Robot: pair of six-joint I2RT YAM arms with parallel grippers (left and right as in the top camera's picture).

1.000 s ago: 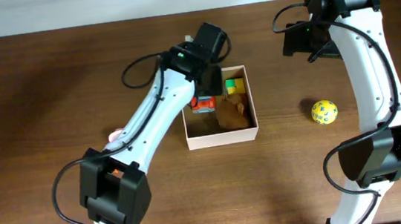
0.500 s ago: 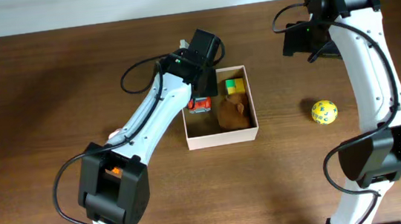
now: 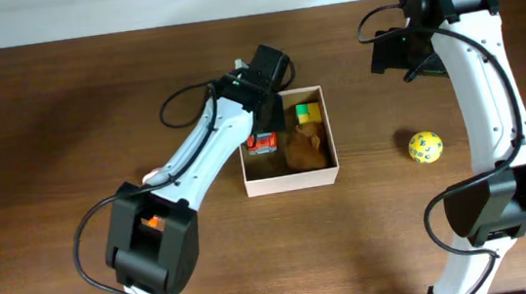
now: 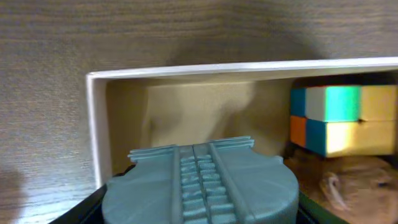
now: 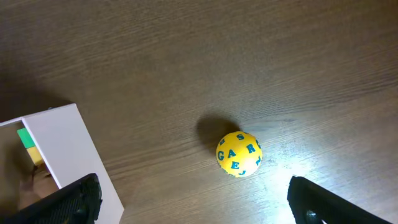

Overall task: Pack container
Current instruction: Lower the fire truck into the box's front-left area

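The container [image 3: 291, 182] is a shallow white-walled box with a tan floor at mid table. Inside it are a multicoloured cube [image 3: 308, 113] and a brown plush toy [image 3: 307, 148]. My left gripper [image 3: 267, 127] reaches over the box's left side, shut on a red toy car [image 3: 263, 144] held low inside. In the left wrist view the toy's grey-blue ridged part [image 4: 199, 180] fills the space between the jaws [image 4: 199, 208], with the box wall [image 4: 96, 124] behind. My right gripper [image 5: 199, 202] is open and empty, high above a yellow lettered ball [image 5: 239, 154].
The yellow ball [image 3: 425, 147] lies on the brown wooden table right of the container, apart from it. The cube [image 4: 342, 118] and the plush [image 4: 354, 186] take up the box's right half. The container's right wall [image 5: 68, 149] shows in the right wrist view.
My left gripper has moved down into the box with the red toy car in it. The right arm and the ball have not moved.
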